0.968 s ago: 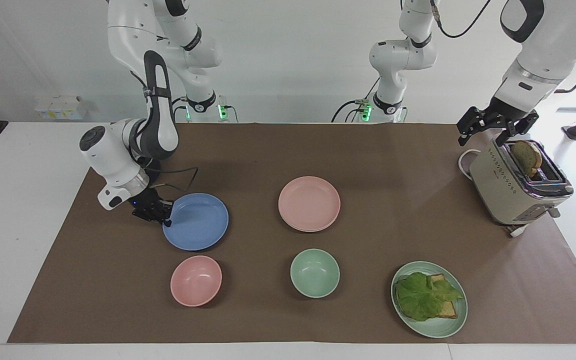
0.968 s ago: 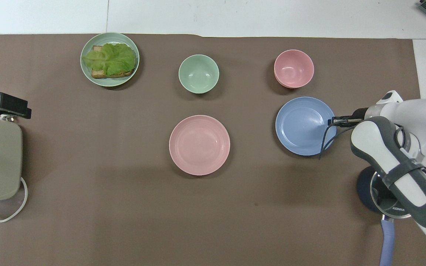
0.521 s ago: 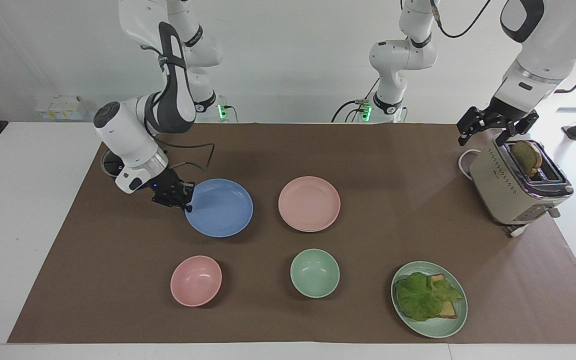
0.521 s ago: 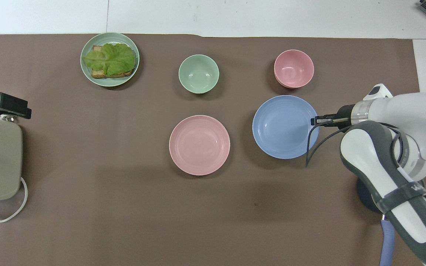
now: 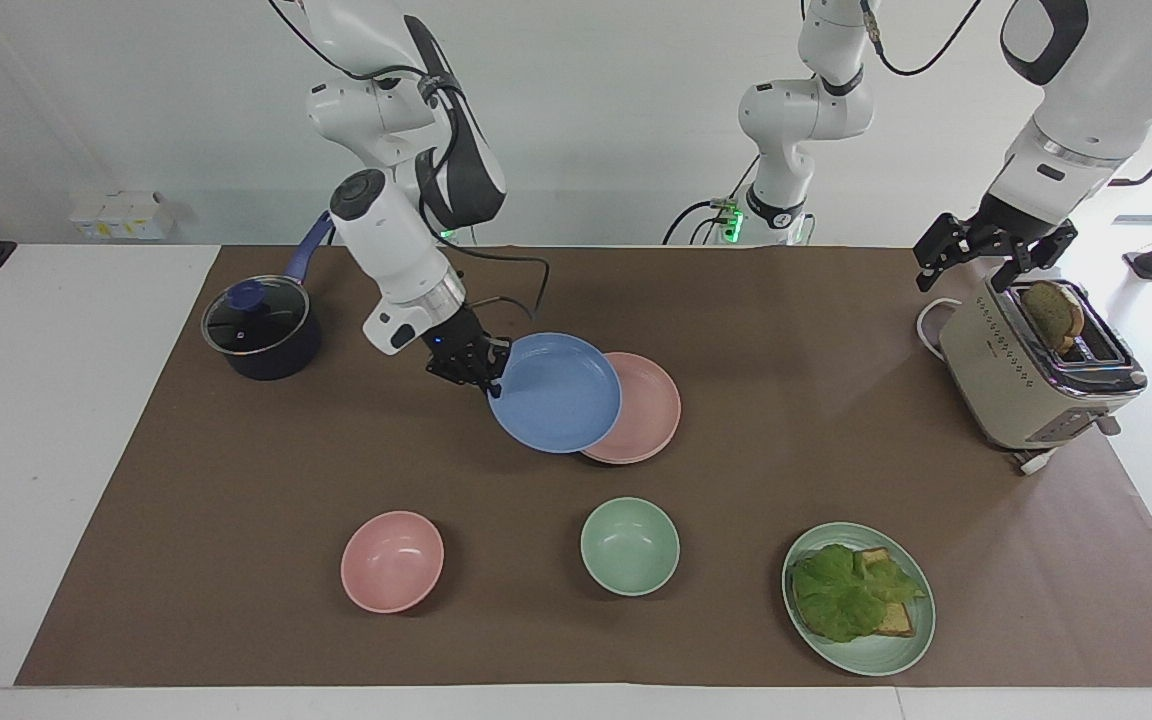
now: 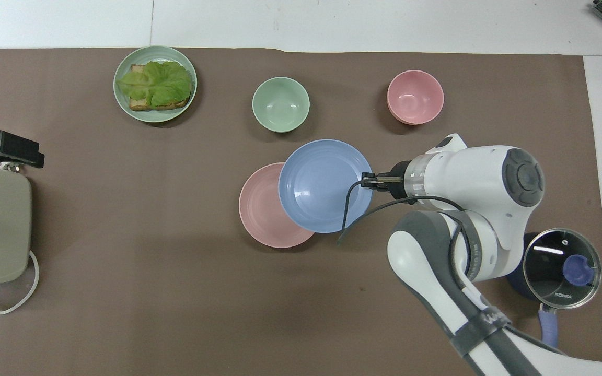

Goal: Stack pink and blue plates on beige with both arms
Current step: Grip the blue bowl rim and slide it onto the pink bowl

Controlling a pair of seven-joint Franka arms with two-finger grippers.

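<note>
My right gripper (image 5: 489, 384) is shut on the rim of the blue plate (image 5: 556, 392) and holds it in the air, slightly tilted. In the overhead view the blue plate (image 6: 322, 185) overlaps the pink plate (image 6: 259, 209) on the side toward the right arm's end. The pink plate (image 5: 651, 410) lies flat on the brown mat at the table's middle. No beige plate is in view. My left gripper (image 5: 971, 268) hangs open and empty just above the toaster (image 5: 1026, 380) at the left arm's end.
A dark lidded pot (image 5: 261, 330) stands at the right arm's end. Farther from the robots sit a pink bowl (image 5: 392, 560), a green bowl (image 5: 629, 546) and a green plate (image 5: 896, 650) with lettuce on bread. A toast slice sticks out of the toaster.
The right arm lifted the blue plate off the mat and carried it toward the middle, until it overlaps the pink plate. The pot came into view. The left arm stayed still.
</note>
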